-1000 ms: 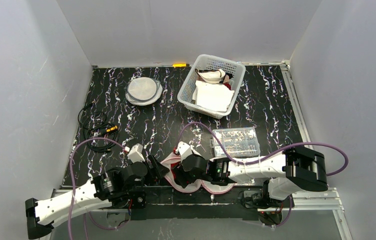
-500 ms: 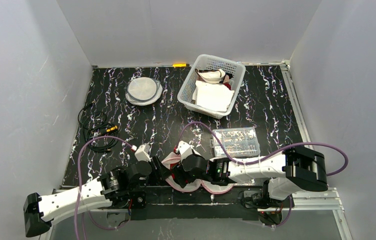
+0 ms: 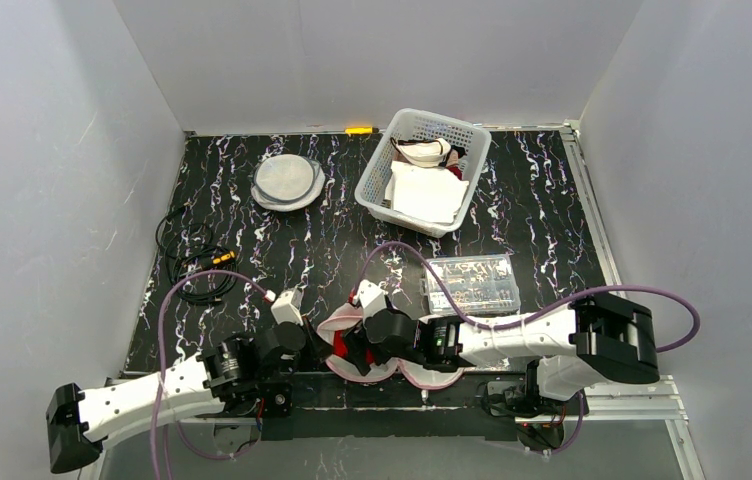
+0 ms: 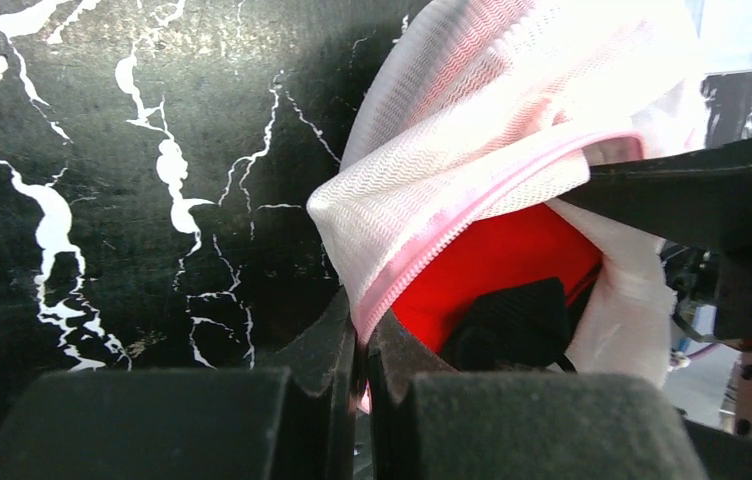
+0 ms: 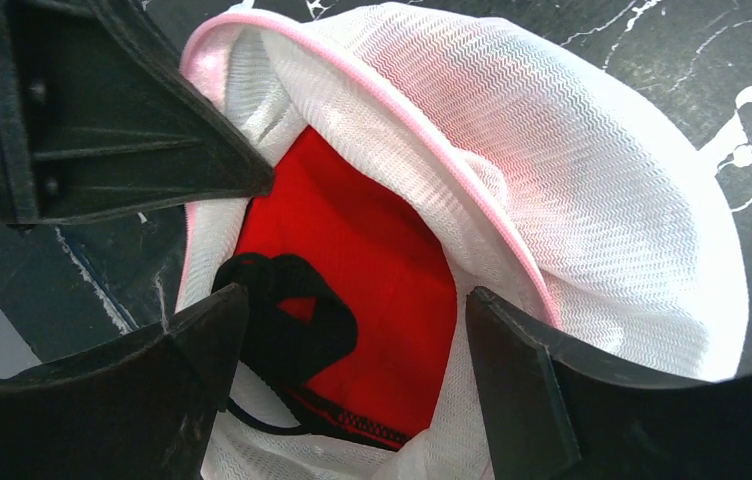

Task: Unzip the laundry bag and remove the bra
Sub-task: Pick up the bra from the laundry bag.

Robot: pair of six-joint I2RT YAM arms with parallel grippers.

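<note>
Left gripper clenched on laundry bag zipper edge. Right gripper spread wide at bag mouth; red bra inside, black strap probably its own.

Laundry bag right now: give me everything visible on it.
The laundry bag is white wavy-weave mesh with a pink zipper edge, crumpled on the black marbled table at its near edge, between the arms. Its mouth gapes, showing a red bra with a black strap inside. The left tool is shut on the pink edge. The open right tool hangs over the mouth, a finger either side; contact with the mesh is unclear.
</note>
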